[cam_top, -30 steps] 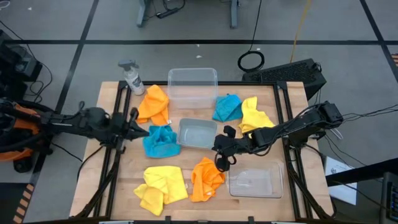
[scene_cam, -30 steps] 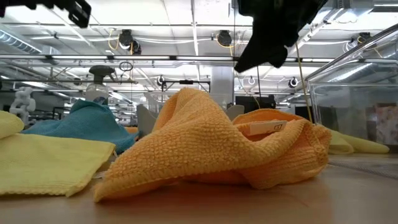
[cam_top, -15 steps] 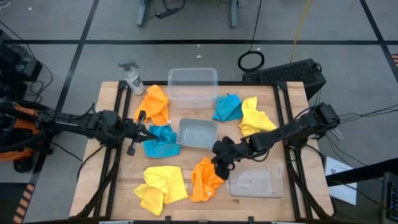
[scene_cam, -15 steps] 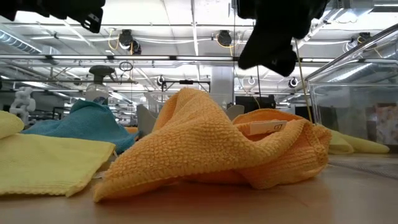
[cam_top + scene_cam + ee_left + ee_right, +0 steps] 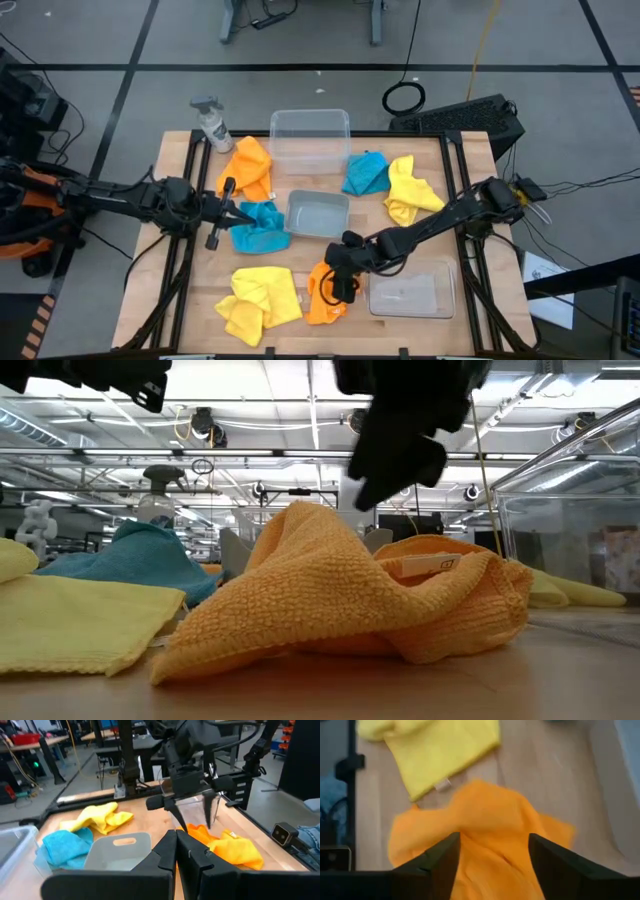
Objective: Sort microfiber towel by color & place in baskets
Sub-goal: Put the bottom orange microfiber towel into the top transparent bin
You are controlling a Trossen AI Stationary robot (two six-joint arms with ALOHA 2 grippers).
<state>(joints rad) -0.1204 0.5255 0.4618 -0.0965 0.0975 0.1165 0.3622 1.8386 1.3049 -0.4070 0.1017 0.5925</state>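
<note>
Right claw: positioned over the orange towel at about 6 o'clock on the worktop. The right wrist view shows its two fingers standing apart, with orange cloth filling the gap between them; contact with the cloth cannot be confirmed. The low view shows it hanging above the towel's peak.

Left claw: fingers together, holding nothing, at the 9 o'clock side, its tip at the edge of a turquoise towel.

Towels: a second orange towel lies at about 11 o'clock; a second turquoise towel and a yellow towel lie at about 2 o'clock, touching each other; another yellow towel lies at about 7 o'clock, just beside the orange one under the right claw.

Baskets: one large clear basket at 12 o'clock, a smaller greyish basket at centre, and a third basket at about 5 o'clock. No towel is inside any of them.

A spray bottle stands at the far 10 o'clock corner.
</note>
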